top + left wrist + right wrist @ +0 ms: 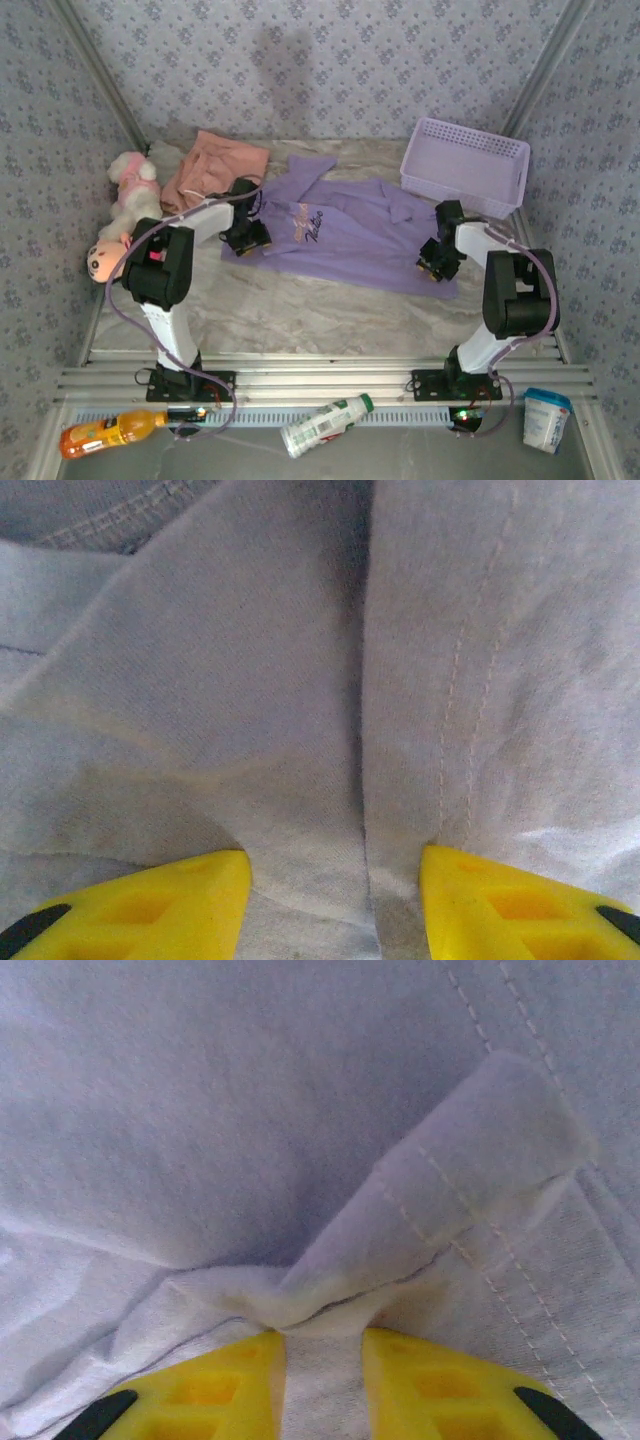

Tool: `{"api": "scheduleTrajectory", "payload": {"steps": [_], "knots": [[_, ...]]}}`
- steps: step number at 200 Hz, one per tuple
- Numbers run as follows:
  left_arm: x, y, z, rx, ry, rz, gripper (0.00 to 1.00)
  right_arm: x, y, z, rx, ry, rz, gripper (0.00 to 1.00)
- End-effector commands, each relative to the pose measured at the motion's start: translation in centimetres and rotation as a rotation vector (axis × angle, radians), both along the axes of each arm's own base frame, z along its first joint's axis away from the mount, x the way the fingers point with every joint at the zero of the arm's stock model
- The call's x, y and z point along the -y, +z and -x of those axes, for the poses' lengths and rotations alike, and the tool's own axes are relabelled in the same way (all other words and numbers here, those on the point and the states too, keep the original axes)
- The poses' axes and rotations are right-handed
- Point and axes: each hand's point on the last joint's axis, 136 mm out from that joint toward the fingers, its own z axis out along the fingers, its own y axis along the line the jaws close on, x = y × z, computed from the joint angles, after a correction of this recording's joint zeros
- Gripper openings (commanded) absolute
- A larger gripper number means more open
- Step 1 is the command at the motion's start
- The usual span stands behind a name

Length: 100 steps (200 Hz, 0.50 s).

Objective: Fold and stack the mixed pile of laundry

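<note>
1. Top external view is showing the lavender shirt (360,235) lying spread out in the middle of the worktop (300,300), with its dark chest lettering facing up.
2. The salmon-pink shorts (215,165) are lying crumpled at the far left, apart from the shirt's body and just beside the plush toys (125,210). A lavender mesh basket (465,165) is standing at the far right.
3. In this same view the left pincer (245,238) is sitting on the shirt's left edge and the right pincer (437,262) on its near right corner. The jaws are too small there for judging.
4. The left wrist view is giving the detail that the overview is not giving. The left pincer (335,865) is standing wide, and its yellow fingers (160,905) are resting on the lavender cloth. A raised crease is running between them, and nothing is being clamped.
5. The right wrist view is showing the right pincer (323,1345) standing narrow. A folded hem (450,1210) with double stitching is bunching just at its tips, and cloth is filling the small gap. Whether the cloth is being squeezed, I cannot tell.
6. At the near edge, an orange bottle (105,432) and a white bottle (322,425) are lying on their sides, and a white cup (547,418) is standing upright.
</note>
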Motion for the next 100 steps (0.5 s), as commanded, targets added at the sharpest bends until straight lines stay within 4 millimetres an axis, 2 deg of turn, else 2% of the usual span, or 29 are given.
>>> {"api": "scheduleTrajectory", "payload": {"steps": [1, 19, 47, 80, 90, 100], "knots": [[-1.2, -2.4, 2.9, -0.077, 0.016, -0.040, 0.50, 0.7, -0.9, 2.0, -0.070, -0.031, 0.008, 0.31], [-1.7, -2.8, 5.2, -0.109, 0.020, -0.044, 0.51, 0.9, -1.6, 3.8, -0.123, -0.036, -0.020, 0.32], [-2.2, -3.6, 10.2, -0.188, 0.028, -0.047, 0.50, 1.3, -1.7, 6.7, -0.164, -0.036, -0.021, 0.32], [-2.4, -2.6, 15.4, -0.221, 0.041, -0.063, 0.51, 1.7, -0.5, 9.9, -0.178, -0.008, -0.009, 0.32], [-2.5, -2.1, 16.4, -0.210, 0.049, -0.068, 0.51, 1.7, -0.1, 10.5, -0.168, 0.003, -0.001, 0.32], [-3.2, -1.8, 18.0, -0.227, 0.063, -0.095, 0.52, 1.4, 0.1, 11.3, -0.172, 0.005, -0.010, 0.33]]}}
